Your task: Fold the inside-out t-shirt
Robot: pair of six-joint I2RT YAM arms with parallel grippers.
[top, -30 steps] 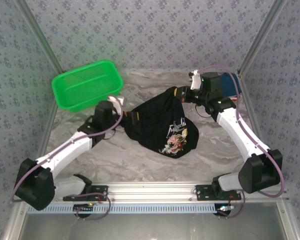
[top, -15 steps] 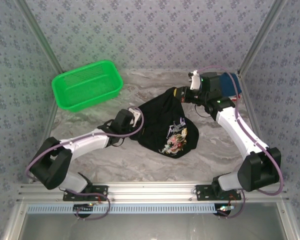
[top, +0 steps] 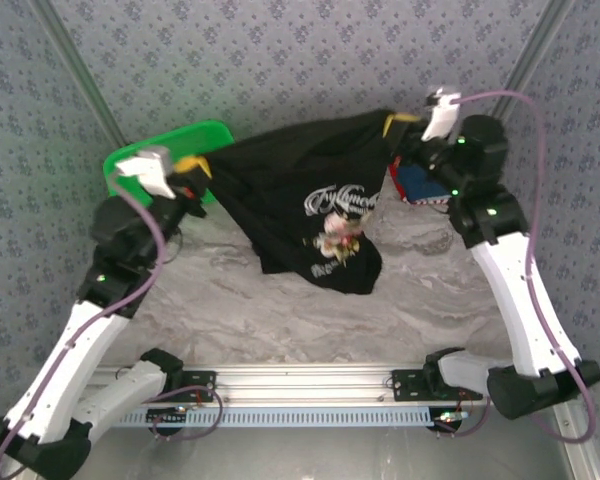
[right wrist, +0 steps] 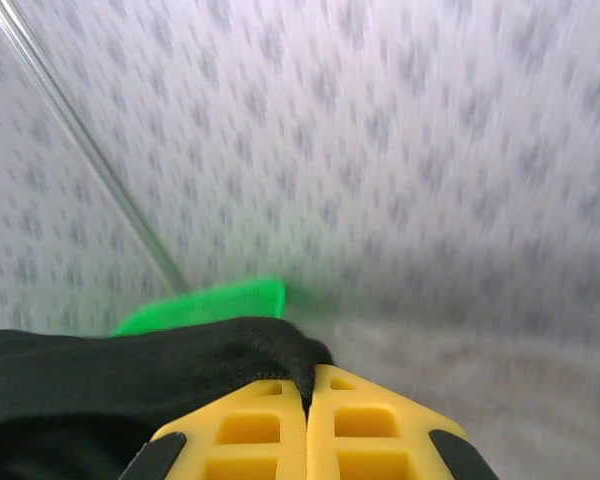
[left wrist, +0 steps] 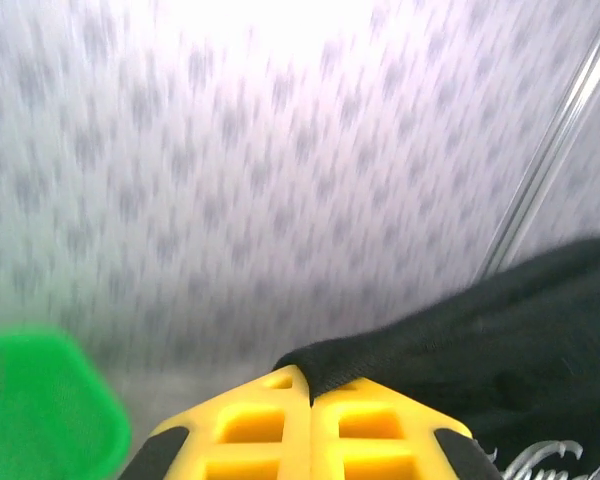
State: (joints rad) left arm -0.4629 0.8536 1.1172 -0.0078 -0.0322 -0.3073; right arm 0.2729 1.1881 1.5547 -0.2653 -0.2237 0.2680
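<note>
Black t-shirt [top: 295,190] hangs in the air, up off the grey table [top: 280,315], stretched between the 2 arms like washing on a line. The left gripper [top: 190,165] holds 1 top corner and the right gripper [top: 395,122] holds the other top corner. The top edge of the cloth runs almost straight from one to the other, a bit higher on the right. The rest hangs down in a bunch, and its lowest part is close above the table. A white and many-coloured print [top: 338,215] shows on the side that faces the top camera. From the left wrist, the left gripper [left wrist: 310,385] has its 2 yellow fingers [left wrist: 250,425] pressed together, with a black hem of the t-shirt [left wrist: 500,330] pinched between the tips. From the right wrist, the right gripper [right wrist: 307,380] looks the same, its fingers [right wrist: 370,425] closed tight on a fold of the t-shirt [right wrist: 130,370]. A green basket [top: 205,135] sits at the back left, behind the left gripper. A blue shirt with red trim [top: 420,182] lies at the back right, just below the right gripper.
</note>
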